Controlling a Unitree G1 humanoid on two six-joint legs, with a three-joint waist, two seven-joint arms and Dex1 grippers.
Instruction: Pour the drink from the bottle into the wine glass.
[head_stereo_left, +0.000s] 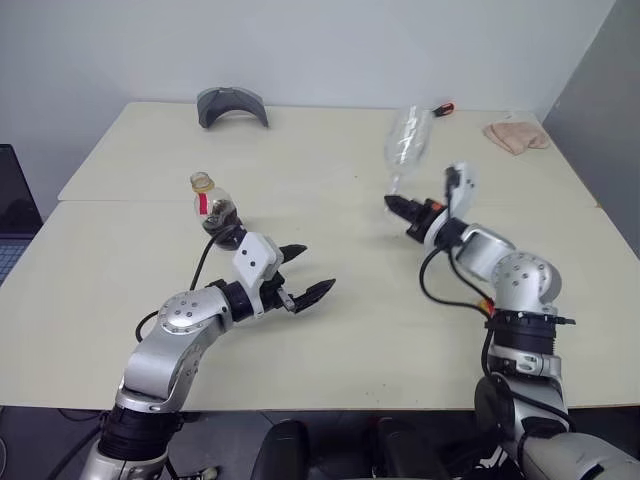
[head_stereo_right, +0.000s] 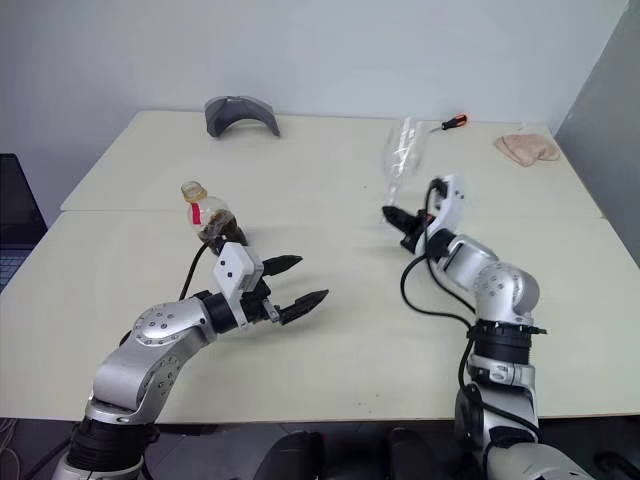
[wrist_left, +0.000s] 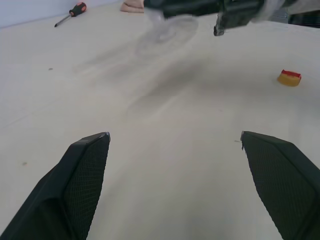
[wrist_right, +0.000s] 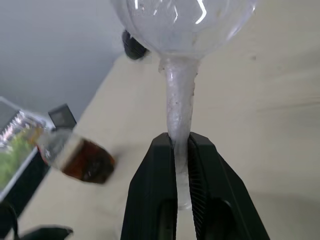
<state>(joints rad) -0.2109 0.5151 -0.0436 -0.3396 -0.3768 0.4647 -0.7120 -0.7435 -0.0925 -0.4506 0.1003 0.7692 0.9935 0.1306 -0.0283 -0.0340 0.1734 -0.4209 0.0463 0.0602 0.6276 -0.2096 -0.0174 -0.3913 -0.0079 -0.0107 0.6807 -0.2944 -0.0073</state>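
The wine glass (head_stereo_left: 408, 140) is clear and empty, lifted off the table and tilted, its bowl pointing up and away. My right gripper (head_stereo_left: 398, 207) is shut on its thin stem (wrist_right: 179, 105), near the foot. The bottle (head_stereo_left: 213, 205) stands on the left part of the table, just behind my left wrist, with dark brown drink (head_stereo_left: 224, 213) in its lower half and a red band at the neck. My left gripper (head_stereo_left: 312, 268) is open and empty, pointing right, over the table to the right of the bottle.
A grey curved object (head_stereo_left: 232, 105) lies at the table's (head_stereo_left: 330, 330) back edge. A screwdriver (head_stereo_right: 452, 122) and a pink cloth (head_stereo_left: 515, 135) lie at the back right. A small yellow and red piece (wrist_left: 290, 78) lies on the table. A laptop (head_stereo_left: 12, 215) stands at the left.
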